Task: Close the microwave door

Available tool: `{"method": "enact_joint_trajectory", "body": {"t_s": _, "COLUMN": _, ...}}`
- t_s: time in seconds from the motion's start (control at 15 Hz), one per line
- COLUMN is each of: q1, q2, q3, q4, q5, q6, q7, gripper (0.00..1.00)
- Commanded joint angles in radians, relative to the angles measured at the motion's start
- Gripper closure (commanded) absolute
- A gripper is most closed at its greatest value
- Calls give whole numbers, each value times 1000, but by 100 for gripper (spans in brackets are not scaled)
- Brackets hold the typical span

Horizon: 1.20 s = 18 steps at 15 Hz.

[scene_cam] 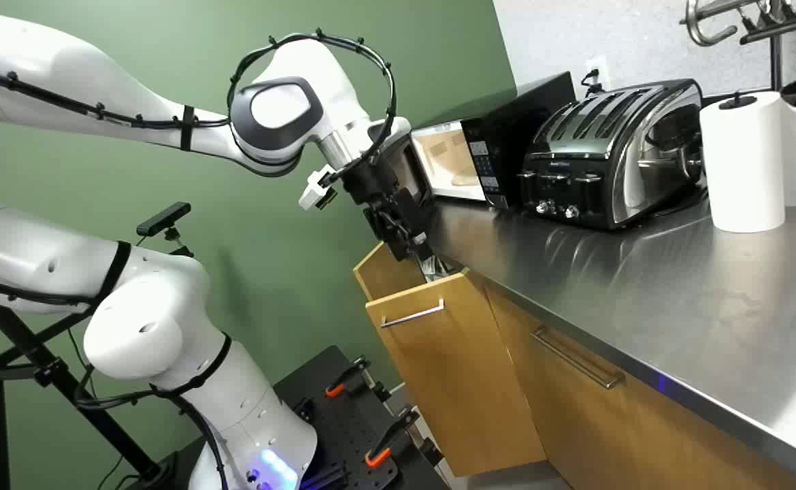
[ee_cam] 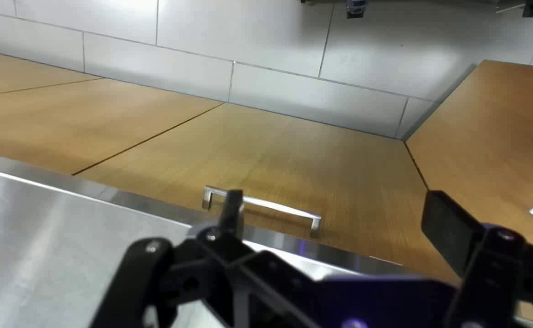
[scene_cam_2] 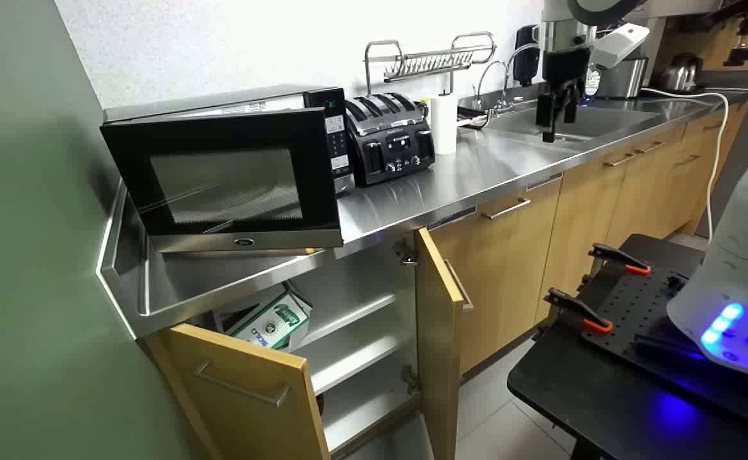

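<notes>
The microwave is a black box with a control panel, at the green wall's end of the counter in both exterior views (scene_cam: 486,163) (scene_cam_2: 335,137). Its door stands open, swung out toward the counter's front edge. The black-framed door with its window faces the camera in an exterior view (scene_cam_2: 233,185); it is partly hidden behind my wrist in an exterior view (scene_cam: 408,173). My gripper is open and empty, in the air, apart from the door, in both exterior views (scene_cam: 411,248) (scene_cam_2: 558,124). The wrist view shows its spread fingers (ee_cam: 332,200) above the counter edge; the microwave is out of that view.
A chrome toaster (scene_cam: 595,156) stands beside the microwave, then a paper towel roll (scene_cam: 743,163). Two wooden cabinet doors (scene_cam_2: 246,383) (scene_cam_2: 438,319) hang open below the counter (scene_cam_2: 380,211). A cabinet handle (ee_cam: 271,206) sits below the counter's edge. A dish rack (scene_cam_2: 431,64) is on the wall.
</notes>
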Motion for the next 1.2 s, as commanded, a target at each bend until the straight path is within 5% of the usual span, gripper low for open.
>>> {"method": "enact_joint_trajectory", "body": {"t_s": 0.0, "q1": 5, "q2": -1, "q3": -4, "q4": 2, "q5": -2, "q6": -4, "q7": 2, "gripper": 0}}
{"method": "enact_joint_trajectory", "body": {"t_s": 0.33, "q1": 16, "q2": -5, "q3": 2, "q4": 3, "q5": 5, "q6": 5, "q7": 6, "gripper": 0}}
{"method": "enact_joint_trajectory", "body": {"t_s": 0.6, "q1": 126, "q2": -73, "q3": 56, "q4": 6, "q5": 50, "q6": 12, "q7": -14, "gripper": 0}}
{"method": "enact_joint_trajectory", "body": {"t_s": 1.13, "q1": 387, "q2": -128, "q3": 283, "q4": 114, "q5": 48, "q6": 2, "q7": -35, "gripper": 0}}
